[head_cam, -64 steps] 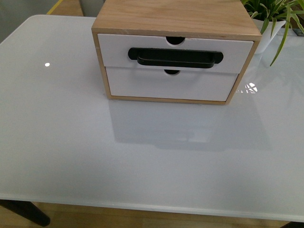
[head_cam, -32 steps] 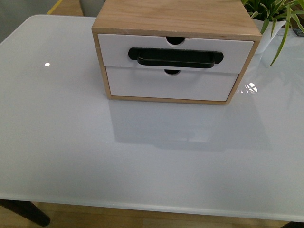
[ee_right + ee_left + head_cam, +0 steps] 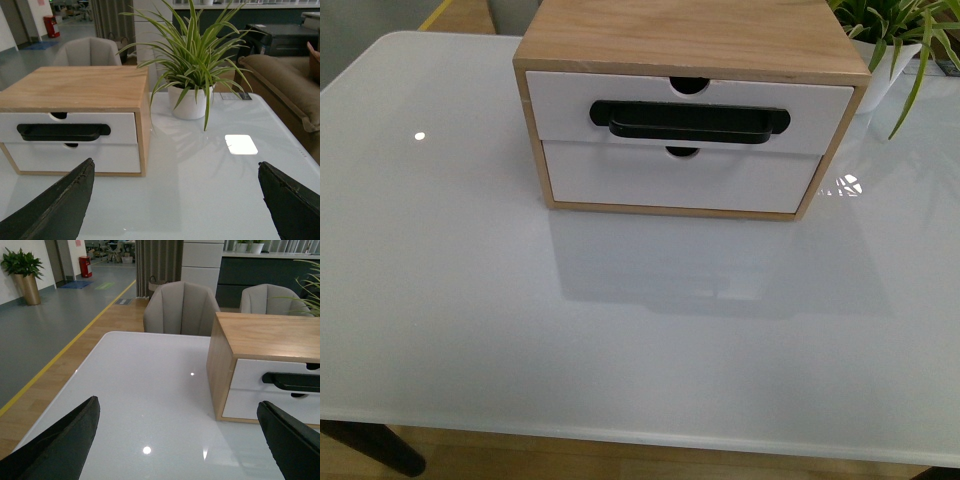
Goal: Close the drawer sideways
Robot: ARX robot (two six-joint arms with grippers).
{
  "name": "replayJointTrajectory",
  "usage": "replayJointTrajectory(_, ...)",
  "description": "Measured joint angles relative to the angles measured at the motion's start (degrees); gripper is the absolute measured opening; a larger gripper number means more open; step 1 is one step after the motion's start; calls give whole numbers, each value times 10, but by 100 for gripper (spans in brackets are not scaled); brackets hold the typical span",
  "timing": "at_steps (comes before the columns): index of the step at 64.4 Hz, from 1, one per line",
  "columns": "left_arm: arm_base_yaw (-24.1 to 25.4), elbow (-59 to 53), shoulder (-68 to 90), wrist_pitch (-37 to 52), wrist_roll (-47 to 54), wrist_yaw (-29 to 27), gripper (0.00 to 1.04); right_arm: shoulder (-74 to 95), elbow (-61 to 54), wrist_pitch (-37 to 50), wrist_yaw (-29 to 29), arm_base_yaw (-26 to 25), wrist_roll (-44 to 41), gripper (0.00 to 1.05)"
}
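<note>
**Drawer sits flush in its cabinet, both arms held back from it**

Neither arm shows in the front view. In each wrist view only two dark fingertips reach into the lower corners. The left pincer (image 3: pixel 172 450) has its fingers (image 3: pixel 60 445) spread wide apart over bare desk, holding nothing. The right pincer (image 3: pixel 175 210) likewise has its fingers (image 3: pixel 55 205) far apart and empty.

The desk (image 3: pixel 520 340) is glossy white with rounded corners, catching small light reflections. A potted plant (image 3: pixel 895 40) stands at about 1 o'clock on it, just beside the cabinet's right side. Beyond the desk the wrist views show grey padded chairs (image 3: pixel 181 307), a wood floor with a yellow line, and a brown sofa (image 3: pixel 285 85).

The wooden cabinet (image 3: pixel 690 35) stands at 12 o'clock on the desk. The drawer (image 3: pixel 690 110) is the upper of its two, its white front facing 6 o'clock and appearing level with the frame. Its long axis, like its black bar handle (image 3: pixel 688 120), runs from 9 to 3 o'clock. The lower drawer (image 3: pixel 680 180) has no handle.
</note>
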Motion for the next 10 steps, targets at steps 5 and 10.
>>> replayJointTrajectory(5, 0, 0, 0, 0, 0, 0, 96, 0, 0, 0, 0, 0, 0, 96)
replayJointTrajectory(10, 0, 0, 0, 0, 0, 0, 96, 0, 0, 0, 0, 0, 0, 96)
